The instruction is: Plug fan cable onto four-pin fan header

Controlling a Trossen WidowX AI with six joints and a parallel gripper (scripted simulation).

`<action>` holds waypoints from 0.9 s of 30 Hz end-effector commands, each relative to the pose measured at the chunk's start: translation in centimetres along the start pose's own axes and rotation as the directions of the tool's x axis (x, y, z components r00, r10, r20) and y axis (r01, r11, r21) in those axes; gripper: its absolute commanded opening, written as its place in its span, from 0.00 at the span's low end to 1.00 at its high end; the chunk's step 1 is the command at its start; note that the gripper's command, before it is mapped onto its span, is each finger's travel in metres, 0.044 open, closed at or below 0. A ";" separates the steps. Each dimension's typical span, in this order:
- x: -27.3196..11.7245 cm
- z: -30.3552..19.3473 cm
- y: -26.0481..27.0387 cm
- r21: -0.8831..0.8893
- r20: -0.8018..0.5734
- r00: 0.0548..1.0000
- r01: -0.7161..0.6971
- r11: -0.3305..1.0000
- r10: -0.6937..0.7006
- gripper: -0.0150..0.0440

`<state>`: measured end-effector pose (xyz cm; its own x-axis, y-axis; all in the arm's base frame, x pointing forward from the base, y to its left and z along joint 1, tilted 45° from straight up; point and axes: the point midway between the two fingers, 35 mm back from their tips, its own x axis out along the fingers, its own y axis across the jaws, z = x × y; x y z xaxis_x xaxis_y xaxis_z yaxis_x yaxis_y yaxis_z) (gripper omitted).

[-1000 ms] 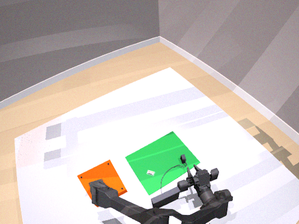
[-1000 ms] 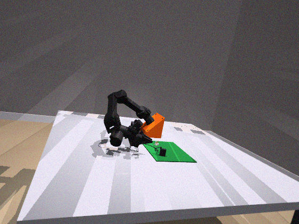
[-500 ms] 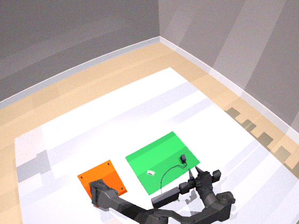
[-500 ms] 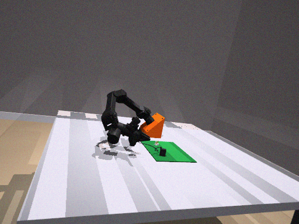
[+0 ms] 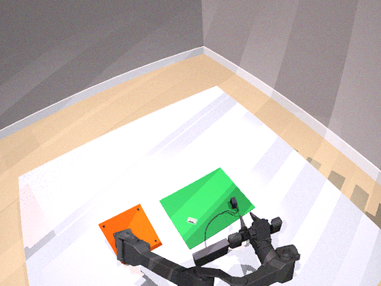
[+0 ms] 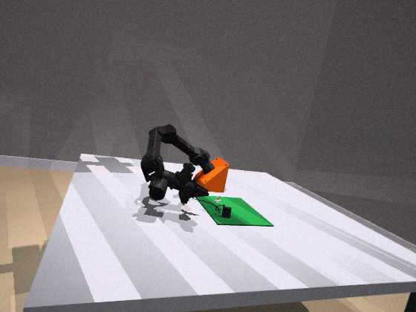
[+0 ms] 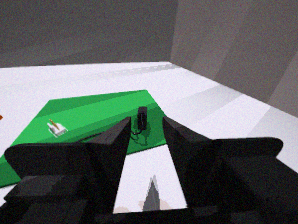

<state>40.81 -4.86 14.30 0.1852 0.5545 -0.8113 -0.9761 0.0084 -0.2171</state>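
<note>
Where the surface [image 5: 153,170] [image 6: 186,278] [image 7: 225,120] runs toward its left edge in the top view, an orange block [image 5: 146,218] [image 6: 219,182] [image 7: 1,118] stands with a sloped upper face, and one end of the black arm [image 5: 160,265] [image 6: 151,146] meets that slope. Next to the right comes the green board [image 5: 201,201] [image 6: 245,212] [image 7: 100,112], lying well in from the surface's far corner. Its small white header [image 5: 194,222] [image 6: 218,200] [image 7: 60,128] sits near the board's lower-left edge, with nothing plugged onto it. A dark oblong block [image 5: 211,252] lies just off the board's near corner, and the thin black cable [image 5: 205,235] [image 6: 208,200] curves up from beside it across the board. That cable leads to the black plug [image 5: 233,202] [image 6: 226,212] [image 7: 142,118], which stands on the board near its right corner, well apart from the header. Farthest right, the fingers [image 5: 243,223] [image 6: 202,192] are parted and grasp nothing; their tips point toward the plug from just outside the board's lower-right edge, apart from it.
</note>
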 end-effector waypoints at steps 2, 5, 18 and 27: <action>0.1 0.0 0.8 0.038 -0.075 0.996 -0.054 0.998 0.057 0.71; 0.8 0.0 1.1 0.055 -0.137 0.985 -0.094 0.994 0.101 0.85; 2.8 0.0 2.1 0.129 -0.417 0.878 -0.200 0.971 0.236 1.00; 3.4 0.2 2.2 0.163 -0.603 0.752 -0.211 0.964 0.266 1.00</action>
<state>39.93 -3.57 11.38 -0.0142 -0.0051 -0.9999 -0.9999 0.0064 0.0141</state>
